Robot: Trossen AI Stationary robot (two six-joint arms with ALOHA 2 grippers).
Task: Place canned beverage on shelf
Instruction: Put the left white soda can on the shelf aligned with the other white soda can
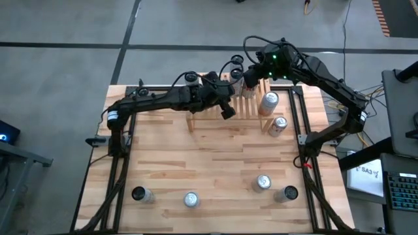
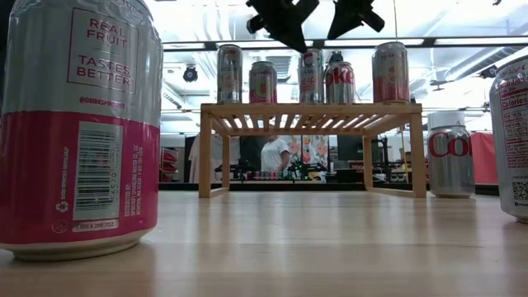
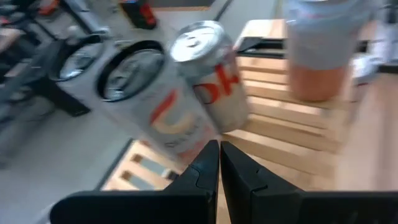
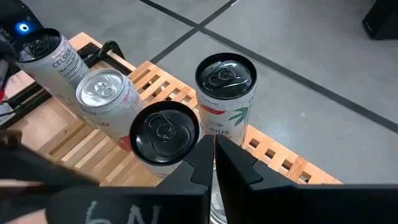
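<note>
The shelf [image 2: 309, 109], a low rack of light wood with a slatted top, stands at the table's far middle. Several cans stand upright in a row on it, among them a silver Coke can [image 2: 338, 81] and a pink one [image 2: 390, 73]. My left gripper [image 1: 227, 112] hangs shut just above the row, its tips [image 2: 289, 43] between two cans, with the Coke can [image 3: 211, 81] right ahead. My right gripper [image 1: 250, 79] is shut too and sits higher [image 2: 351, 16], over the far side of the shelf, above a black-topped can [image 4: 165, 130]. Neither holds a can.
One Coke can [image 1: 279, 124] stands on the table beside the shelf's right end. Several more cans stand near the table's front edge [image 1: 263, 183], [image 1: 191, 199], [image 1: 140, 194]. Bare wood lies between them and the shelf. A person shows in the room behind [image 2: 272, 153].
</note>
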